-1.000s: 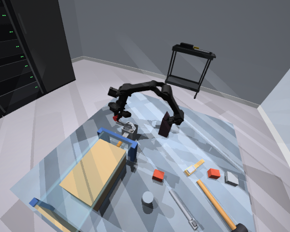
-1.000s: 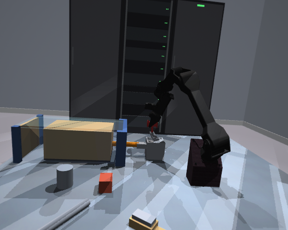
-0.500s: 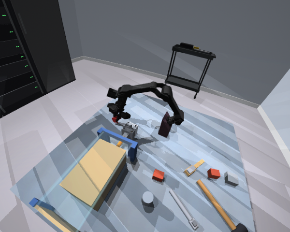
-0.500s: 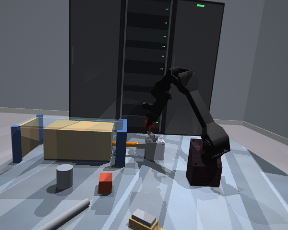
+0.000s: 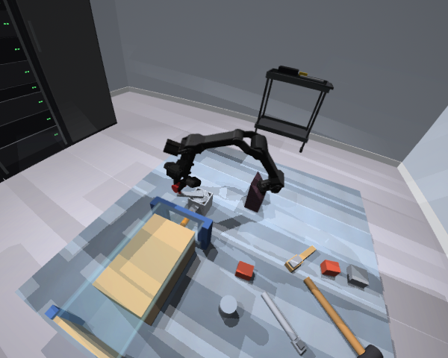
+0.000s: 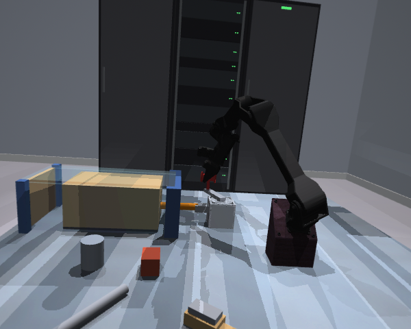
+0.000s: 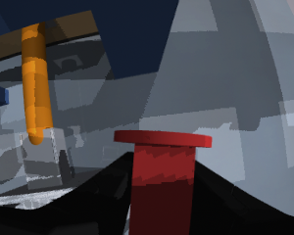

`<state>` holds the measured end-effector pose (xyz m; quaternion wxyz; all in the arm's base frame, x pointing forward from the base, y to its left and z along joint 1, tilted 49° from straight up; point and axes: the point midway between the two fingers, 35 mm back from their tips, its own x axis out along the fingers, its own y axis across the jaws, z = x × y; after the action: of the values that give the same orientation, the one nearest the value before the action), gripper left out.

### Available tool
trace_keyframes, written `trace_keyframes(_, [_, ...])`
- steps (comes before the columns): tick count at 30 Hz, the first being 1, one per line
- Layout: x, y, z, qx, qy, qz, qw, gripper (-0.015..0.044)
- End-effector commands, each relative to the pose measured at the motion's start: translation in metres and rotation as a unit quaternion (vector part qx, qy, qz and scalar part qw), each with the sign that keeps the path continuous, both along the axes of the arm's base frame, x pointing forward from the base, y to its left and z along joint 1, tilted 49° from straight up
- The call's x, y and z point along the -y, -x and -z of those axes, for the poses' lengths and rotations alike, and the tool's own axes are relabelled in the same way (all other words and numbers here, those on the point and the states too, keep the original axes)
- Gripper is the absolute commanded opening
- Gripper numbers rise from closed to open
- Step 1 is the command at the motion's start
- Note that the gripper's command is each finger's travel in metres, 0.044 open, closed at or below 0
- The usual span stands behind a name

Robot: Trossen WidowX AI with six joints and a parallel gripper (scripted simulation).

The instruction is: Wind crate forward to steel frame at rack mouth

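Observation:
My gripper (image 5: 179, 187) (image 6: 207, 179) (image 7: 157, 163) is shut on the red knob (image 5: 175, 188) (image 6: 208, 184) (image 7: 162, 190) of the winch handle. The handle's grey crank arm (image 5: 196, 193) (image 6: 216, 194) lies across the top of the grey winch (image 5: 201, 203) (image 6: 220, 214). An orange strap (image 5: 184, 221) (image 6: 179, 205) (image 7: 36, 85) runs from the winch through the blue steel frame (image 5: 204, 231) (image 6: 174, 208) (image 7: 122, 7) to the tan crate (image 5: 145, 263) (image 6: 109, 205). The crate sits flat inside the clear guard. Its front is close behind the frame; I cannot tell whether they touch.
Loose on the bench are two red blocks (image 5: 244, 269) (image 5: 329, 267), a grey cylinder (image 5: 228, 304) (image 6: 92, 251), a grey rod (image 5: 282, 321), a hammer (image 5: 332, 314), a grey block (image 5: 357, 275) and a tan scraper (image 5: 299, 259). The arm's dark pedestal (image 5: 254, 192) (image 6: 290, 240) stands right of the winch.

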<state>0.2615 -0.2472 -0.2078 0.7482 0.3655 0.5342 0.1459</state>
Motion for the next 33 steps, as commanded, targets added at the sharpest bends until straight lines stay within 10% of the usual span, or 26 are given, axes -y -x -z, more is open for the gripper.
trace_keyframes(1, [-0.009,-0.013,-0.006,0.011,-0.008,-0.003,1.0,0.0])
trace_keyframes(33, [-0.03,-0.036,-0.027,0.011,-0.01,-0.003,1.0,0.0])
